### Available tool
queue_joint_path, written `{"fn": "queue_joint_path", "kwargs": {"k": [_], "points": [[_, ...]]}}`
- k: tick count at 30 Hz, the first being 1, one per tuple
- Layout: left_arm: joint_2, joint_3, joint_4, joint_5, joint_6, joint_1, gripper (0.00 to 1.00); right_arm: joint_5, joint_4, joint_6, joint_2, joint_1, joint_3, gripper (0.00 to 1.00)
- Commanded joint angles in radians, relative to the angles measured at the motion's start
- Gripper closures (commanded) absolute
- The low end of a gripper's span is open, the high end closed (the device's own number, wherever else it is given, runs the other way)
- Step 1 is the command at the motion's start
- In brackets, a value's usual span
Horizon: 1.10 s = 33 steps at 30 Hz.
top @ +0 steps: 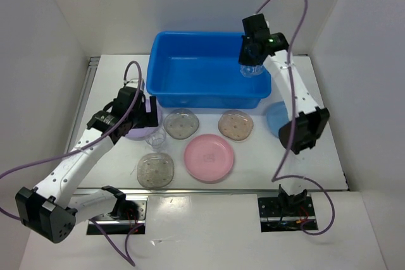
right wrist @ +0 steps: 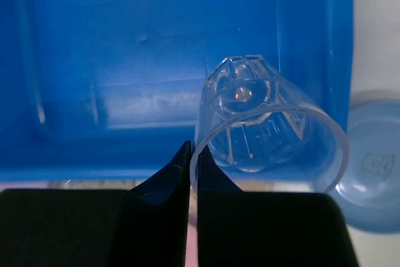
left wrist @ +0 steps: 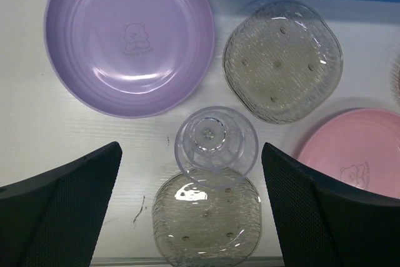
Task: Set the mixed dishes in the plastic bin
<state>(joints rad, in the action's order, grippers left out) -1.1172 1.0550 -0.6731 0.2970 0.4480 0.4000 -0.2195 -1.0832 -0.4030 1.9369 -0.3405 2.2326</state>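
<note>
My right gripper (top: 252,62) is shut on the rim of a clear cup (right wrist: 265,117) and holds it over the right end of the blue plastic bin (top: 190,42); the bin's floor (right wrist: 125,54) fills the right wrist view. My left gripper (left wrist: 190,217) is open above a second clear cup (left wrist: 215,142), which stands on the table between the jaws' line, and a greyish speckled plate (left wrist: 206,223). The lavender plate (left wrist: 128,35), another greyish plate (left wrist: 284,60) and the pink plate (left wrist: 356,154) lie around it. A tan plate (top: 236,125) and a blue plate (top: 274,118) lie right of centre.
White walls close in the table on three sides. The table's front edge (top: 215,189) runs just below the plates. The left arm's cable (top: 133,71) loops above the lavender plate.
</note>
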Motion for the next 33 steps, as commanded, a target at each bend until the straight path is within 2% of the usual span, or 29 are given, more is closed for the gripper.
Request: {"fn": "queue_joint_path", "kwargs": {"k": [1, 8, 14, 15, 18, 19, 28, 31, 33], "points": [[0.060, -0.030, 0.007, 0.048, 0.026, -0.003, 0.00, -0.032, 0.095, 0.085, 0.141, 0.017, 0.096, 0.99], [0.128, -0.062, -0.011, 0.039, 0.054, -0.012, 0.00, -0.080, 0.077, 0.107, 0.358, 0.038, 0.183, 0.99], [0.108, -0.072, -0.002, 0.005, 0.054, -0.012, 0.00, -0.069, 0.077, 0.107, 0.393, 0.047, 0.160, 0.99], [0.087, -0.072, -0.002, -0.013, 0.054, -0.012, 0.00, -0.057, 0.077, 0.107, 0.405, 0.047, 0.160, 0.88], [0.060, -0.072, 0.007, -0.022, 0.044, -0.012, 0.00, -0.057, 0.077, 0.107, 0.415, 0.058, 0.160, 0.85], [0.047, -0.072, 0.007, -0.022, 0.044, -0.012, 0.00, -0.046, 0.077, 0.107, 0.415, 0.058, 0.160, 0.80], [0.043, -0.063, 0.037, -0.013, 0.044, -0.012, 0.00, -0.046, 0.086, 0.107, 0.405, 0.067, 0.194, 0.78], [0.043, -0.062, 0.037, 0.000, 0.044, -0.012, 0.00, -0.037, 0.086, 0.107, 0.392, 0.067, 0.203, 0.72], [0.024, -0.041, 0.037, 0.097, 0.058, -0.012, 0.00, -0.014, 0.123, 0.107, 0.315, 0.067, 0.193, 0.64]]}}
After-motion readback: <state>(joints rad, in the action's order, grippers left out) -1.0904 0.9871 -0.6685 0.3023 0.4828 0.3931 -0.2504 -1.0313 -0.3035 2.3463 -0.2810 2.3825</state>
